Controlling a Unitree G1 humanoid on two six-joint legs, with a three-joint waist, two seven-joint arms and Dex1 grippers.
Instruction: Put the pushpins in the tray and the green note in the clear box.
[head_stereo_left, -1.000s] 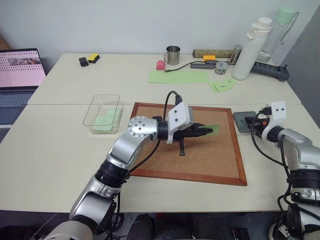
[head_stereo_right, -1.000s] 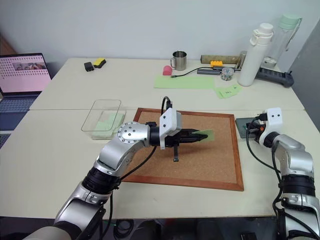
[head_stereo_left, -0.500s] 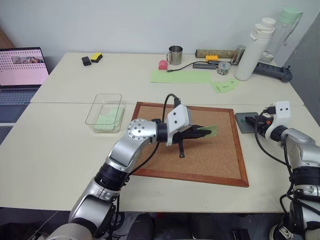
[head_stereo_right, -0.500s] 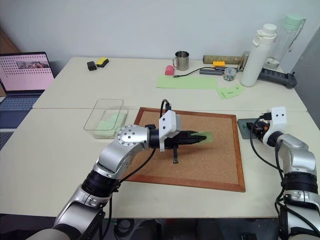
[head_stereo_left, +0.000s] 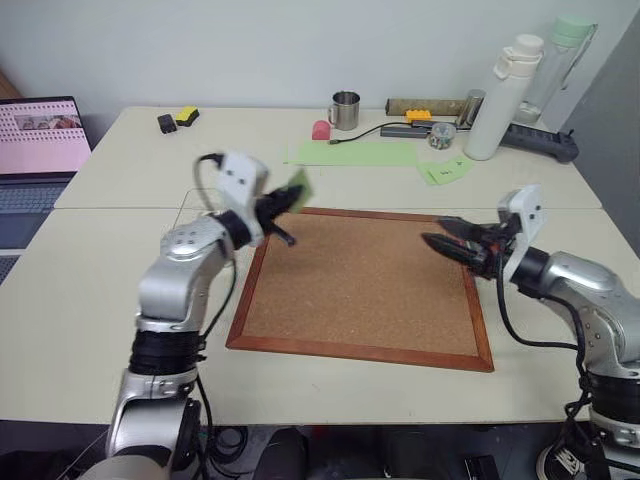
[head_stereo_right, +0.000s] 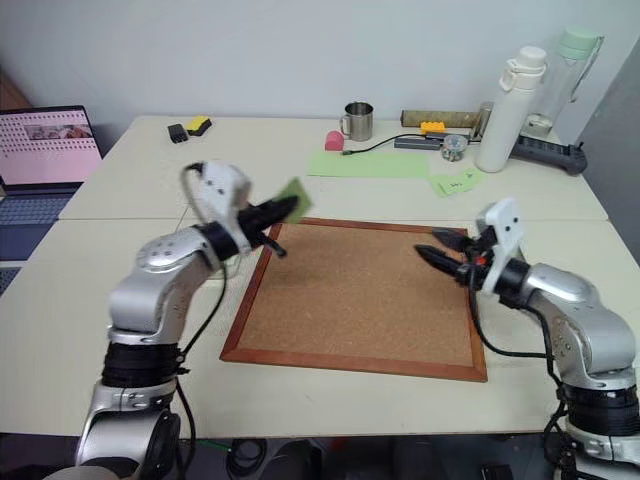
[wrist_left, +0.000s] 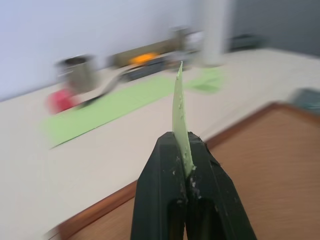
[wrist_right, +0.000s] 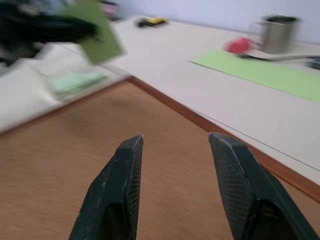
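Note:
My left gripper is shut on the green note, which it holds edge-up in the air above the corkboard's far left corner. In the left wrist view the note stands pinched between the black fingers. My right gripper is open and empty, pointing left over the right side of the corkboard. In the right wrist view the clear box, with green paper inside, lies beyond the board's left edge, below the note. The tray is hidden behind my right hand. No pushpins can be made out.
At the back of the table lie a long pale-green sheet, a metal mug, a pink object, small green notes, a white bottle and a power strip. A laptop stands far left.
My left gripper swung left with the note, from the board's middle to its far left corner. My right gripper left the tray, moved left over the board and opened.

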